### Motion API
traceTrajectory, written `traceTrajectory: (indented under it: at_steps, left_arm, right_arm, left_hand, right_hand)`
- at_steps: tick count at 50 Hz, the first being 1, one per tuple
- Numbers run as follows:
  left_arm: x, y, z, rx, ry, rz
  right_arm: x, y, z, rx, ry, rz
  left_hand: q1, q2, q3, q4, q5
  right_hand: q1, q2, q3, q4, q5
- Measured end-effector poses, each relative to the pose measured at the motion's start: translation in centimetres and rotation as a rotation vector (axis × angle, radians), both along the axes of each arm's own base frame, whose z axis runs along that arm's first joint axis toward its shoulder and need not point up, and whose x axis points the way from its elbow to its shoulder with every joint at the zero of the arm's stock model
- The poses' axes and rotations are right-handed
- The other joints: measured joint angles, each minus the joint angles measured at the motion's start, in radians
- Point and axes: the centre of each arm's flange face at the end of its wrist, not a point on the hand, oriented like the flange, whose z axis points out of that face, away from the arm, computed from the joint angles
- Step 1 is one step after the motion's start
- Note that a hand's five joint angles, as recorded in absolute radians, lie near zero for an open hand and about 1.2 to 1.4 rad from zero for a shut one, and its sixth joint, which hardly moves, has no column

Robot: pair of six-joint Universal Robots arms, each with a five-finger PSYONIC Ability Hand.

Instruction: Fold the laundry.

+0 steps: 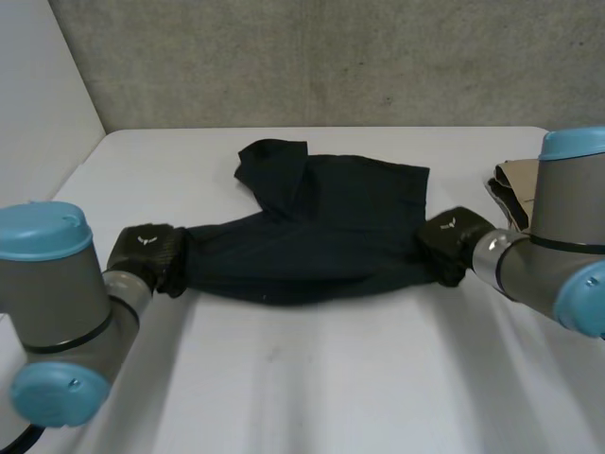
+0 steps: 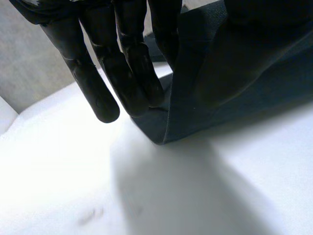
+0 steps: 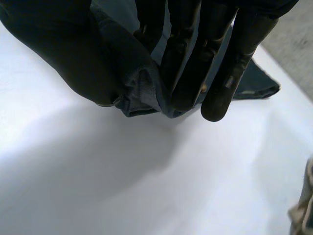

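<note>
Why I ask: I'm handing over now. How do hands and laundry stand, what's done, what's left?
Left hand pinches one end of the near edge of the dark shirt; right hand pinches the other end.
The rest of the shirt lies on the white table; a tan cloth lies beside the right arm.
Done: both ends gripped.
Left: the fold itself.

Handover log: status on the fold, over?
Left hand pinches one end of the dark shirt, right hand the other. Shirt stretched between them. Beige cloth beside right arm, apart from shirt.

Head view from above — wrist views close, sharing cloth (image 1: 321, 227)
</note>
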Motion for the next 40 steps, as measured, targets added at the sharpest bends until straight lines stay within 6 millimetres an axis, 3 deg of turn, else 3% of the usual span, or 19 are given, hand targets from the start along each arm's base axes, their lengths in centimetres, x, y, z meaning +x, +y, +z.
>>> traceTrajectory:
  at_steps: [5,7,8,9,13,21,23,25,26,27,28,34,37,38,40]
  left_arm:
    - [0.9,2.6,1.2,0.052,-0.025,-0.012]
    - [1.0,2.9,1.4,0.057,-0.028,-0.014]
    - [1.2,4.6,1.8,0.085,-0.040,-0.031]
    - [1.2,4.6,1.8,0.085,-0.040,-0.031]
    - [1.4,8.0,2.0,0.142,-0.074,-0.081]
    - [1.8,10.5,1.1,0.192,-0.116,-0.120]
    - [1.8,10.7,1.0,0.196,-0.120,-0.124]
    - [1.6,10.5,1.3,0.175,-0.116,-0.129]
    - [1.4,10.2,1.7,0.151,-0.110,-0.133]
    - [1.4,10.2,1.7,0.151,-0.110,-0.133]
    - [1.1,9.6,2.4,0.107,-0.100,-0.142]
    - [-1.5,5.7,5.8,-0.151,-0.048,-0.255]
    - [-2.6,3.9,6.2,-0.221,-0.040,-0.316]
    - [-3.5,2.3,6.1,-0.261,-0.037,-0.365]
    - [-3.7,1.7,6.1,-0.273,-0.036,-0.381]
  right_arm:
    - [-1.1,3.0,0.7,0.066,0.051,0.018]
    - [-1.1,3.2,0.7,0.069,0.054,0.022]
    - [-1.6,4.9,0.7,0.097,0.091,0.056]
    - [-1.6,4.9,0.7,0.097,0.091,0.056]
    - [-2.6,8.6,0.2,0.147,0.179,0.140]
    - [-3.5,11.3,-0.5,0.169,0.233,0.193]
    - [-3.5,11.5,-0.7,0.162,0.232,0.194]
    - [-3.6,11.5,-0.8,0.149,0.228,0.191]
    - [-3.6,11.5,-0.8,0.141,0.224,0.189]
    - [-3.6,11.5,-0.8,0.141,0.224,0.189]
    - [-3.5,11.5,-0.9,0.131,0.219,0.186]
    - [-3.5,11.4,-1.5,0.087,0.194,0.169]
    - [-3.5,11.4,-1.7,0.079,0.187,0.165]
    - [-3.5,11.5,-1.9,0.076,0.182,0.161]
    - [-3.5,11.5,-2.0,0.075,0.178,0.158]
  left_hand:
    - [0.000,0.000,0.000,0.000,0.000]
    - [0.000,0.000,0.000,0.000,0.000]
    - [0.000,0.000,0.000,0.000,0.000]
    - [0.000,0.000,0.000,0.000,0.000]
    - [0.000,0.000,0.000,0.000,0.000]
    - [-0.018,-0.016,-0.016,-0.016,-0.013]
    - [-0.230,-0.248,-0.241,-0.249,-0.211]
    - [-0.402,-0.431,-0.421,-0.414,-0.371]
    - [-0.658,-0.639,-0.625,-0.644,-0.600]
    - [-0.658,-0.639,-0.625,-0.644,-0.600]
    - [-0.890,-0.885,-0.871,-0.892,-0.850]
    - [-0.905,-0.945,-0.938,-0.952,-0.910]
    - [-0.903,-0.942,-0.936,-0.948,-0.909]
    - [-0.860,-0.918,-0.918,-0.922,-0.873]
    - [-0.860,-0.918,-0.918,-0.922,-0.873]
  right_hand:
    - [0.000,0.000,0.000,0.000,0.000]
    - [0.000,0.000,0.000,0.000,0.000]
    - [0.000,0.000,0.000,0.000,0.000]
    - [0.000,0.000,0.000,0.000,0.000]
    - [0.000,0.000,0.001,0.000,0.000]
    - [0.000,0.000,0.014,0.000,0.000]
    - [0.000,0.000,0.014,0.000,0.000]
    - [0.000,0.000,0.014,0.000,0.000]
    - [0.000,0.000,0.014,0.000,0.000]
    - [0.000,0.000,0.014,0.000,0.000]
    - [0.000,0.000,0.014,0.000,0.000]
    - [0.009,0.000,0.014,0.000,0.000]
    - [0.009,0.000,0.014,0.000,0.000]
    - [0.011,0.000,0.014,0.000,0.000]
    - [0.011,0.000,0.014,0.000,0.000]
